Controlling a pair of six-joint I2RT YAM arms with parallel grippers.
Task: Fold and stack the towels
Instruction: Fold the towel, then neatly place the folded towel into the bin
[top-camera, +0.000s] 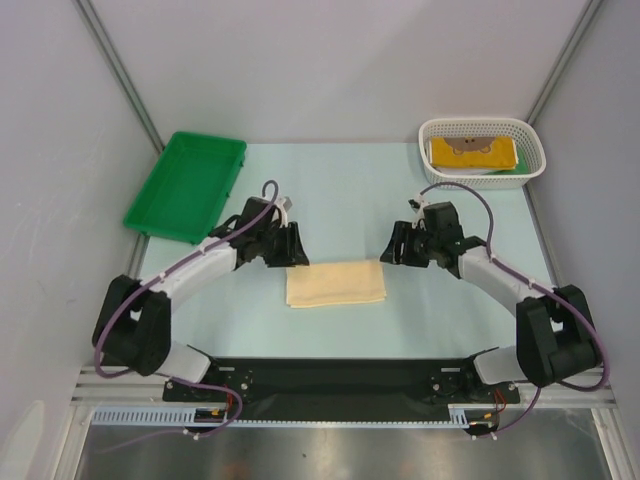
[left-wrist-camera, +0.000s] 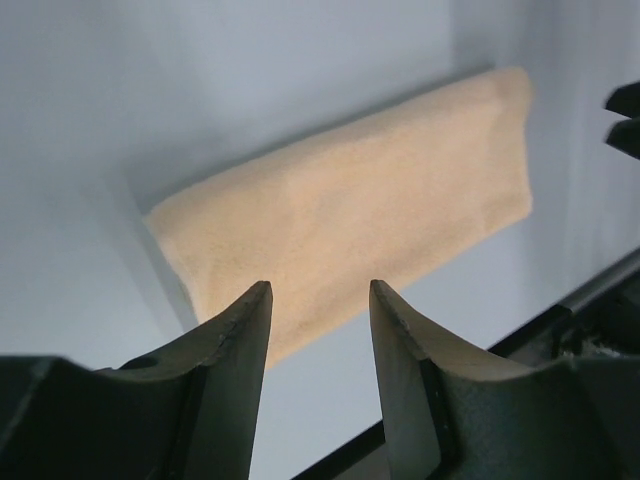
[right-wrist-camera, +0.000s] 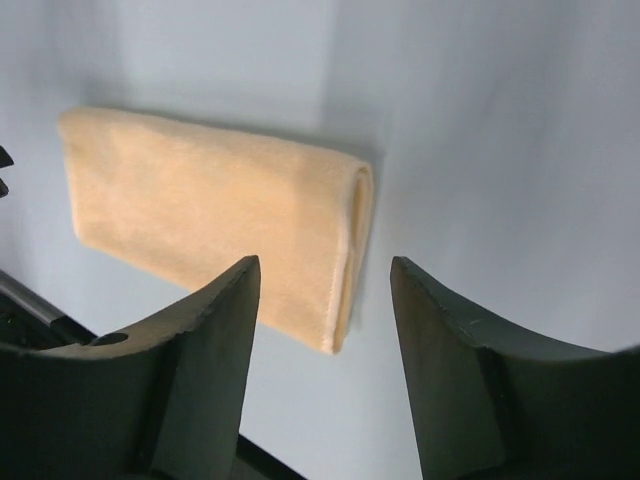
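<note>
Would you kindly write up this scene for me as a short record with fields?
folded towel: pale yellow, lying flat at centre
left gripper: open, holding nothing, by the towel's left end
right gripper: open, holding nothing, by the towel's right end
basket: white mesh, far right, holds a yellow printed towel
tray: green, far left
</note>
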